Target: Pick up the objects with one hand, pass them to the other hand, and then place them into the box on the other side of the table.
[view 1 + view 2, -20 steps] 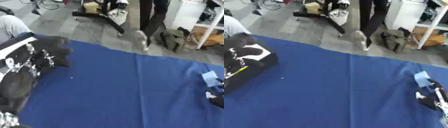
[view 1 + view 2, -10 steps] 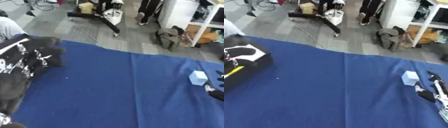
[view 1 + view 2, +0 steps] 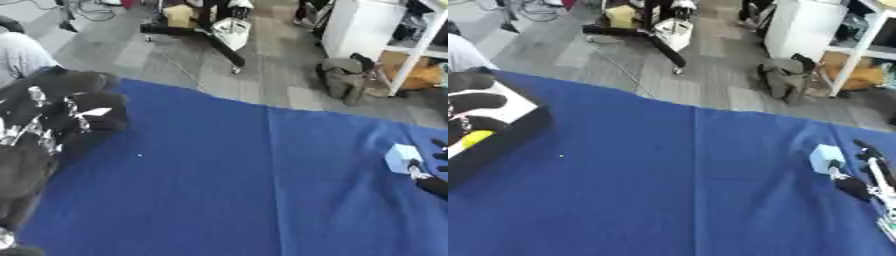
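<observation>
Blue block (image 3: 826,156) (pale) beside right hand (image 3: 866,172).

I see a deep blue table (image 3: 667,190); a pale blue block (image 3: 826,157); a black box (image 3: 496,132), white inside; something yellow (image 3: 476,138) in it.

Blue-clothed table (image 3: 667,190); black box (image 3: 492,132) at left edge, pale blue block (image 3: 826,157) at right

Blue tablecloth (image 3: 684,190) covers the table. Beyond its far edge, grey carpet-tile floor (image 3: 710,65). Black stand legs (image 3: 645,40) on the floor, white bag (image 3: 231,31) just beside them. Olive backpack (image 3: 785,80) slumps against a white shelf unit (image 3: 807,25) at upper right.
</observation>
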